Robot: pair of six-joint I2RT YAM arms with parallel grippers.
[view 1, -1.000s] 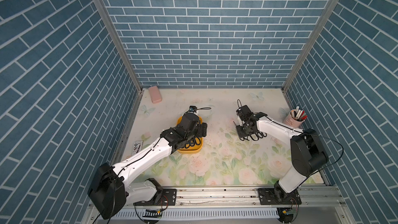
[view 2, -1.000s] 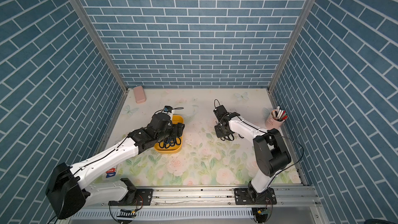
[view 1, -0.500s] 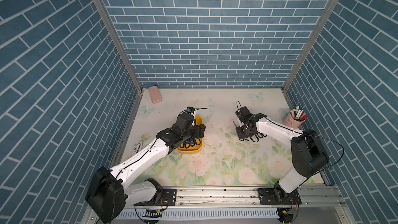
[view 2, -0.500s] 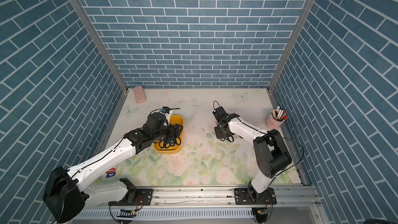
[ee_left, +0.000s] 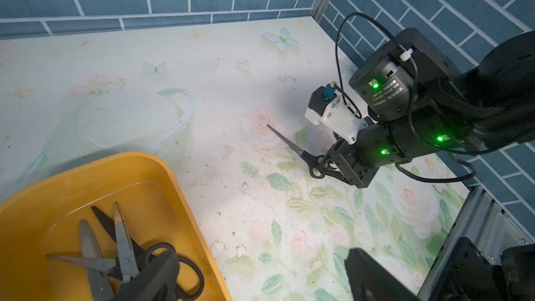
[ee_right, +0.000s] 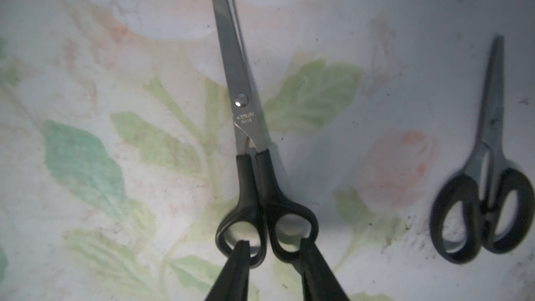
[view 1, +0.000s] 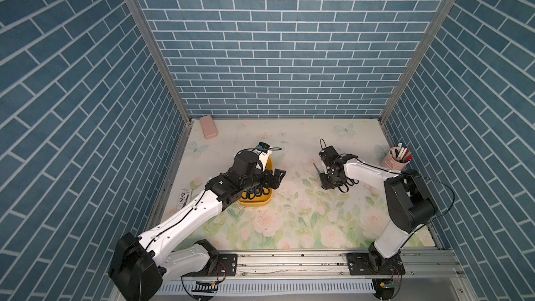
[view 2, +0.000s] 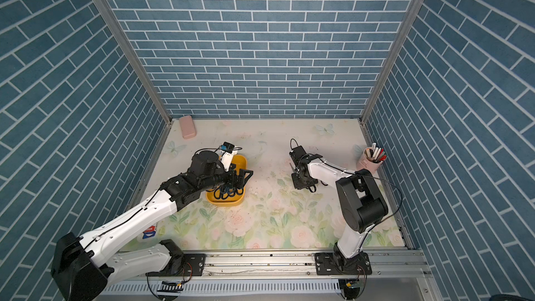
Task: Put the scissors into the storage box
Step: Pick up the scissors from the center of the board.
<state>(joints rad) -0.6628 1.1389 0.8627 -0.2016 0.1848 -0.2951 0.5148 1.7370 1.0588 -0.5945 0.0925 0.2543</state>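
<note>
Yellow-orange plastic, the storage box (view 1: 254, 201) holds a heap of scissors (ee_left: 115, 244), black handles tangled and blades fanned. The left gripper (ee_left: 260, 279) hangs over the box's edge with jaws spread wide and nothing between them. One finger (ee_left: 150, 276) is above the heap, and its mate is outside the box, over the floral table (view 1: 304, 221).

Well away from the box, on the right arm's side, a long pair (ee_right: 246, 140) lies flat on the table. The right gripper (ee_right: 273, 246) is down at its handle, jaws part-way apart. One tip is over one loop and the other is against the second loop's outer rim. Whether they pinch cannot be told. A small pair (ee_right: 486, 198) lies beside it, farther from the box and untouched.
</note>
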